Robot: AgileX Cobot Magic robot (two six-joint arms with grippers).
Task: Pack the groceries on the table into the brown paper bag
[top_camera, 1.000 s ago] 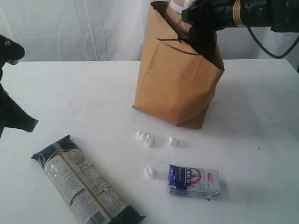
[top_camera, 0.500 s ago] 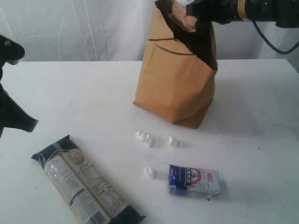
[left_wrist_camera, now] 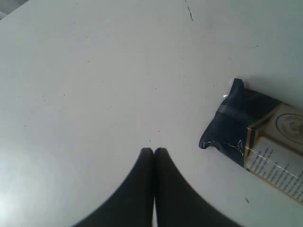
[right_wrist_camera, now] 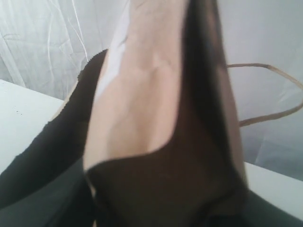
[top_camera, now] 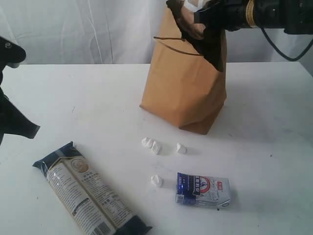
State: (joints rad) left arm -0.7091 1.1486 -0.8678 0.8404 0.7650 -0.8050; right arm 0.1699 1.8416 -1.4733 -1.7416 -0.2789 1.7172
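Note:
The brown paper bag [top_camera: 183, 93] stands at the back middle of the white table [top_camera: 73, 98]. My right gripper [top_camera: 196, 22] is at the bag's top, shut on a brown packet. In the right wrist view the packet fills the space between the dark fingers [right_wrist_camera: 57, 142]. A long dark-blue noodle pack [top_camera: 88, 193] lies at the front left, its end also in the left wrist view [left_wrist_camera: 251, 137]. A blue-white carton [top_camera: 203, 191] lies at the front right. My left gripper [left_wrist_camera: 154, 150] is shut on nothing, hovering over bare table beside the pack. The jars, bottle and pouch are out of view.
Several small white crumbs [top_camera: 152, 146] lie between the bag and the carton. A white curtain [top_camera: 88, 29] hangs behind the table. The bag's cord handle [right_wrist_camera: 272, 92] loops out past the rim. The left arm [top_camera: 12, 117] sits at the table's left edge.
The bag's top has been pulled so the bag stands straighter, with its right side drawn in. The left arm, noodle pack and carton have not moved.

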